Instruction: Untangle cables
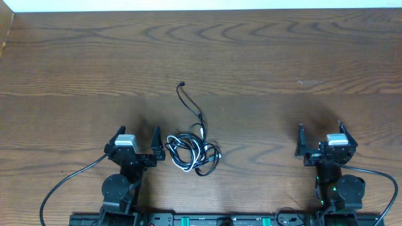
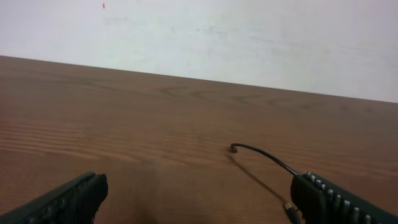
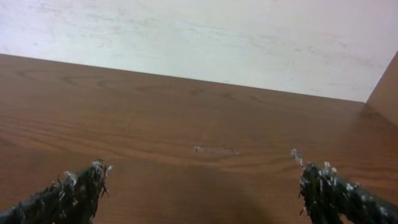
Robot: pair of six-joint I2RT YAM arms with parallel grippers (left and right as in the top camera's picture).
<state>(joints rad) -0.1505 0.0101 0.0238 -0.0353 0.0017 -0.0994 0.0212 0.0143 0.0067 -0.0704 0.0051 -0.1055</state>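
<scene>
The cables (image 1: 193,150) lie in a small tangle of black and white loops on the wooden table (image 1: 264,69), near the front centre. One black strand runs up from the tangle to a small plug (image 1: 181,83). In the left wrist view that strand (image 2: 261,154) curves past the right finger, with a plug end by it. My left gripper (image 1: 137,139) is open and empty, just left of the tangle. My right gripper (image 1: 320,133) is open and empty, far to the right; the cables do not show in its wrist view.
A pale wall (image 2: 199,37) rises behind the table's far edge. A faint pale scuff mark (image 3: 213,150) is on the wood ahead of the right gripper. A side panel edge (image 3: 385,87) shows at the far right.
</scene>
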